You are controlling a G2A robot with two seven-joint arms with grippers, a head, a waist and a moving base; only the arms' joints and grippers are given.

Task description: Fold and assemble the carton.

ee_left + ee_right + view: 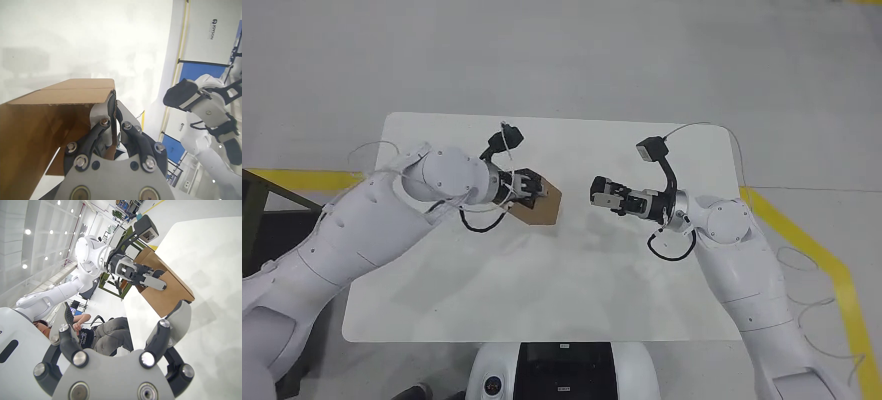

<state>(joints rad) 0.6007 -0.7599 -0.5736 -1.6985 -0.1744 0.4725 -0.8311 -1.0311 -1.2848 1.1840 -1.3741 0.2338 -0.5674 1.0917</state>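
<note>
A brown carton [545, 204] is held up over the middle of the white table [562, 290], formed into a box with one end open. My left gripper [532, 187] is shut on one wall of the carton [45, 121], one finger inside and one outside, as the left wrist view shows at the gripper [113, 111]. My right gripper [596, 190] hangs open a short way to the right of the carton [166, 289], not touching it. In the right wrist view the left gripper [160, 283] pinches the carton's side, and the right gripper [124, 311] has wide-spread fingers.
The table's near half and far right part are bare white surface. Yellow floor tape [802, 240] runs past the table's right side. A seated person [105, 332] shows beyond the table edge in the right wrist view.
</note>
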